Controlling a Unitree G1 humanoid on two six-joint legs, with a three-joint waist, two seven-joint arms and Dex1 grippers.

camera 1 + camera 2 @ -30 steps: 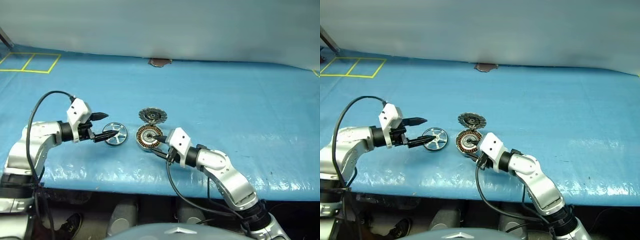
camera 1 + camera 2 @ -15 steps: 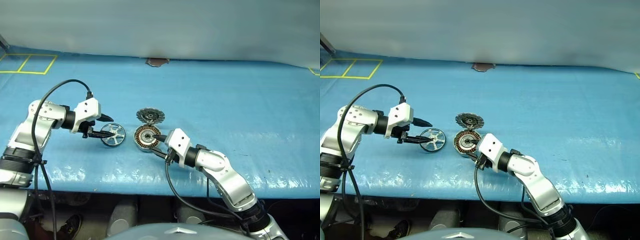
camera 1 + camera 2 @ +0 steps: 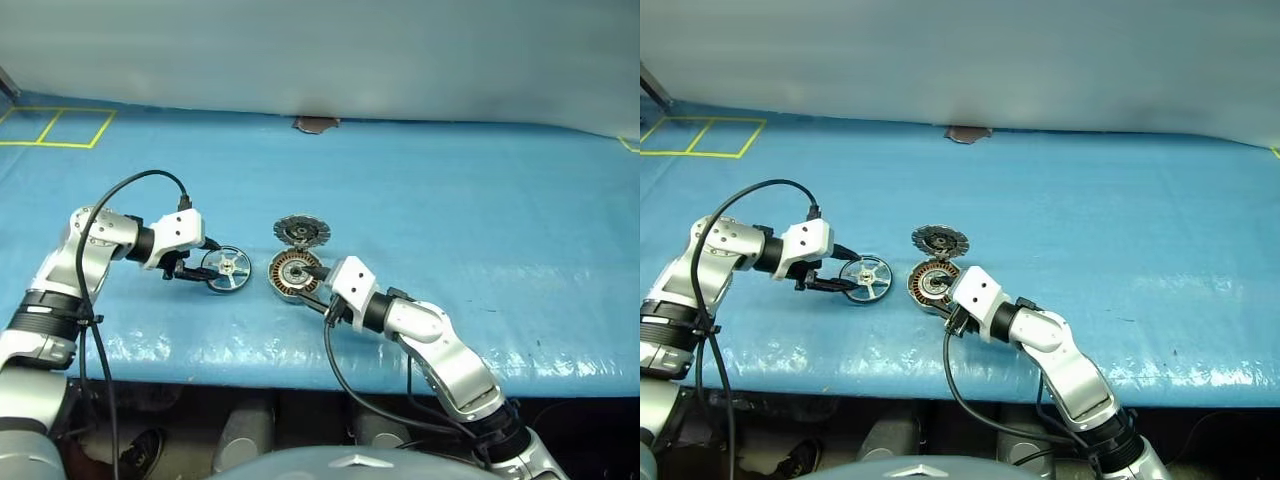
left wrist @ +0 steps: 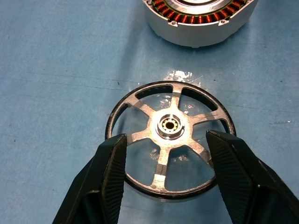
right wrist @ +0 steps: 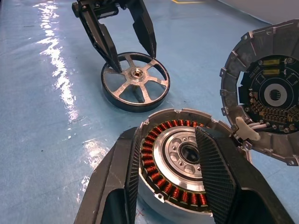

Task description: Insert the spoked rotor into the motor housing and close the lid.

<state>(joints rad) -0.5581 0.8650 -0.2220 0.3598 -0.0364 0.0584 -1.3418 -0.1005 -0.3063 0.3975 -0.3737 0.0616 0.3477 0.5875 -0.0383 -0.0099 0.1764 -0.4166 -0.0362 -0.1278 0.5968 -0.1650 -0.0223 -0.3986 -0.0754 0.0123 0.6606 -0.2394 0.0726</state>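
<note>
Pick-up of the spoked rotor (image 4: 170, 142) is in hand: the left claw (image 4: 166, 158) straddles it on the bench (image 3: 480, 200), fingers against its rim. Right claw (image 5: 168, 168) is part open over the motor housing (image 5: 180, 161); the lid (image 5: 268, 100) stands open beside. Next: lift and carry across.

A small shiny silver metal spoked rotor (image 4: 171, 127) lies on a glossy, faintly crinkled blue plastic sheet (image 3: 480, 220), beside a matt silver-grey metal motor housing (image 5: 180, 161) with copper-brown windings.
</note>
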